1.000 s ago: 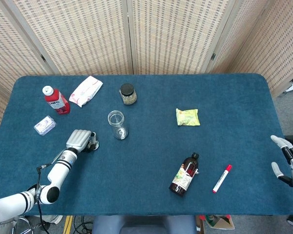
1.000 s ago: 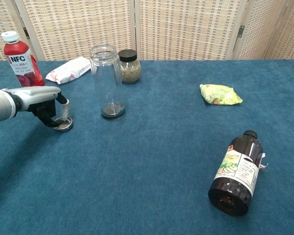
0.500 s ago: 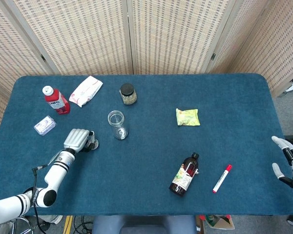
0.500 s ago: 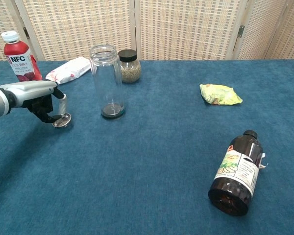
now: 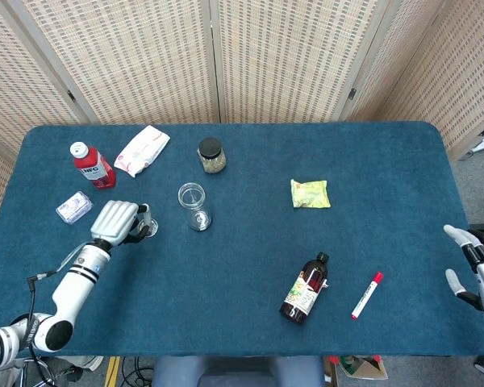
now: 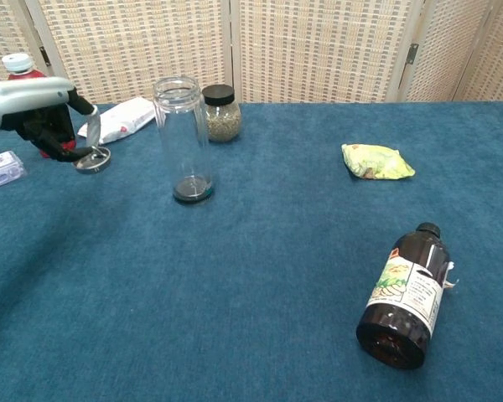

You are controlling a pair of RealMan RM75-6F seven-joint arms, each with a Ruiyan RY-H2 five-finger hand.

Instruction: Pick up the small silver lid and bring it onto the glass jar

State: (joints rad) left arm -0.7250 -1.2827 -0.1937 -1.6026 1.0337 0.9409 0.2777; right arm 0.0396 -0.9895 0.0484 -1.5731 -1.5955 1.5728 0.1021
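Lifted now: a second ago the small silver lid [image 6: 92, 159] sat on the blue table [image 5: 242, 314] under the left hand [image 6: 42, 113]; it hangs pinched in those fingers, clear of the cloth and well up the height of the glass jar [image 6: 183, 138], though off to the jar's left with open air between them.

To do this step well, I'd say the hand needs a little more height first, so the lid clears the jar's rim, then a level carry across to the mouth. The lid looks tilted in the grip; it should be flattened before it comes down, and lowered softly, since a tall narrow jar could tip at a sideways knock.

Nearest me, right of the jar, a brown bottle [image 6: 400, 297] lies on its side, capped, dark inside. The right hand [image 5: 477, 270] waits at the table's far right edge, fingers apart, holding nothing. The glass jar stands upright, open and apparently empty. Just behind it, a dark-lidded jar [image 6: 221, 112] holds something greenish and grainy. Far left, a red drink bottle [image 5: 91, 165] stands capped and full.
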